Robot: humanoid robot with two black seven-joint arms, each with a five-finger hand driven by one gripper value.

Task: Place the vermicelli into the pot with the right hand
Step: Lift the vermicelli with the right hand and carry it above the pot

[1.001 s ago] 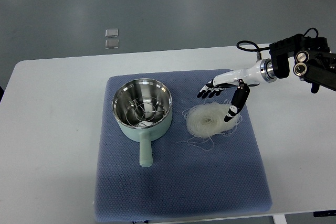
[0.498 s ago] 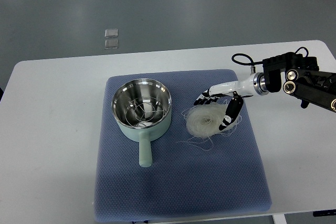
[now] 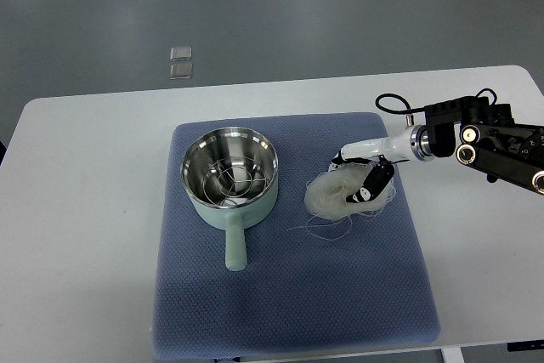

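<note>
My right hand [image 3: 364, 178] is down on the vermicelli [image 3: 334, 193], right of frame centre on the blue mat [image 3: 289, 295]. Fingers are curled over the far edge of the nest, thumb on the right side; looks like a closing pinch, but I can't tell if the grip is solid yet, since the nest sits flat on the mat. Pot [image 3: 230, 178] is just left of the noodles, open and upright, a wire rack in the bottom, handle pointing toward the lower edge of frame. Handling call: the nest is very light, dry and springy, brittle if crushed, and loose strands trail off its lower edge. Best hold is across the dense coiled body, fingers under one rim, thumb over the top, light squeeze. Grabbing stray strands would just pull them free. Expect some shedding on the mat. White surface [image 3: 85, 210] otherwise bare near the work.
</note>
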